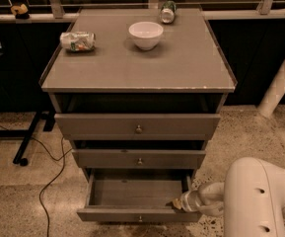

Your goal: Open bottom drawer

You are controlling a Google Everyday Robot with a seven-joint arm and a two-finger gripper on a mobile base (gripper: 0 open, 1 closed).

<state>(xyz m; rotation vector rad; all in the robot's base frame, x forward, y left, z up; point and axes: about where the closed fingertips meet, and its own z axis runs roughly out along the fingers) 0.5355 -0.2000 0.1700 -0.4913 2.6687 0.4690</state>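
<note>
- The bottom drawer point(132, 215) is the lowest of three grey fronts and sits close to the floor. It stands pulled well out, with its box open to view from above.
- Expect a stiff, flat-fronted box that slides straight out. No contents show in the part you can see, so it will probably run light and may coast if you tug hard.
- Its small round metal knob point(139, 218) sits at the centre of the front. It looks smooth and offers little to grip, so a pinch there could slip.
- The top edge of the front panel is the broader hold. If you hook behind it, pull near the middle, since a pull at one end could skew the box.
- The gripper point(177, 204) is at the drawer's right front corner, just behind the front panel and beside the right wall. It is shut, but you cannot tell whether it has hold of the panel.
- The pale arm point(260, 196) comes in from the lower right, close to the floor.
- The middle drawer point(107, 158) and top drawer point(97, 125) above sit further in than the bottom one.
- On the bench point(181, 68) above stand a white bowl point(145, 34), a can on its side point(77, 40) and a second can point(167, 12). Pull smoothly so they do not shake.
</note>
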